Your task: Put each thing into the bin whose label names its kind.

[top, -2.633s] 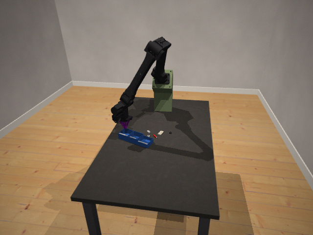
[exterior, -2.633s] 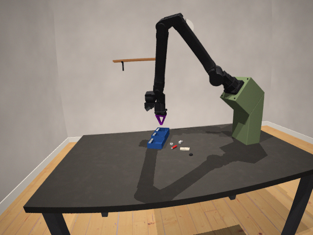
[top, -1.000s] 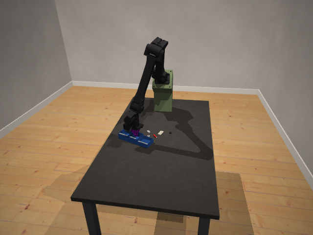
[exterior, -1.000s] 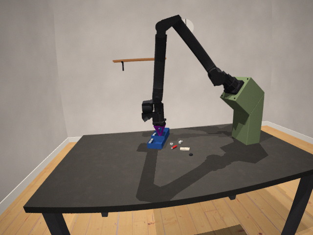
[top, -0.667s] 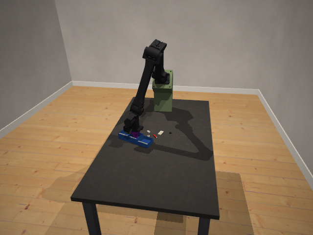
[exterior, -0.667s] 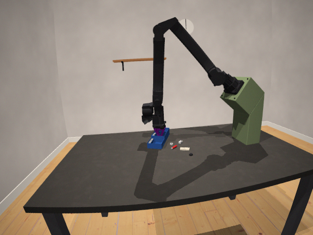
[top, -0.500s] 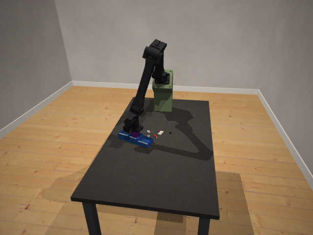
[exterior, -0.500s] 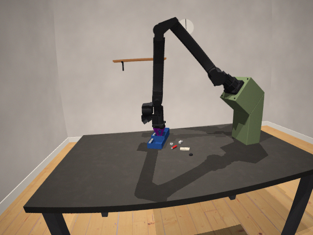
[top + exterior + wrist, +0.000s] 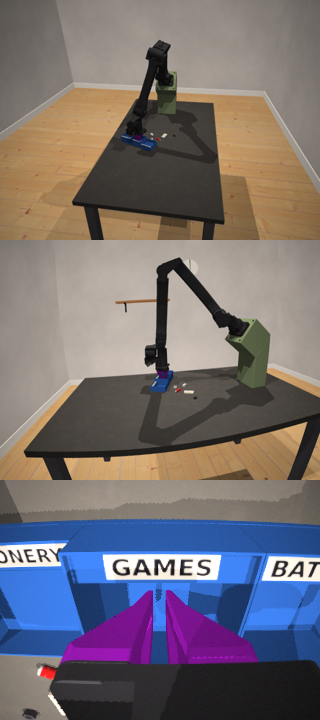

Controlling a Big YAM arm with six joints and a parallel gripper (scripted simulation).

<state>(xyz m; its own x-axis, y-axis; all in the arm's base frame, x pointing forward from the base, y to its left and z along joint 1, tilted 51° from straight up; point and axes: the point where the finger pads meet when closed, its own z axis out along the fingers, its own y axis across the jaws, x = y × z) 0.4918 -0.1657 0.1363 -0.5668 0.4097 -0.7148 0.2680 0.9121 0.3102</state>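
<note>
A blue bin (image 9: 138, 141) with three compartments lies on the black table. In the wrist view its labels read GAMES (image 9: 161, 567) in the middle, a cut-off "ONERY" (image 9: 30, 556) on the left and "BAT" (image 9: 295, 570) on the right. My gripper (image 9: 159, 598) (image 9: 137, 136) (image 9: 162, 375) with purple fingers is shut, with only a thin gap and nothing seen between the tips. It reaches down into the GAMES compartment. Beside the bin lie a red cylinder (image 9: 158, 138) (image 9: 47, 671), a white domino tile (image 9: 164, 135), a small white piece (image 9: 151, 134), a small grey ring (image 9: 174, 386) and a small black disc (image 9: 173, 135).
The green arm base (image 9: 167, 96) stands at the table's far edge. A wooden shelf (image 9: 142, 301) hangs on the wall behind. The loose things lie in a tight group just right of the bin.
</note>
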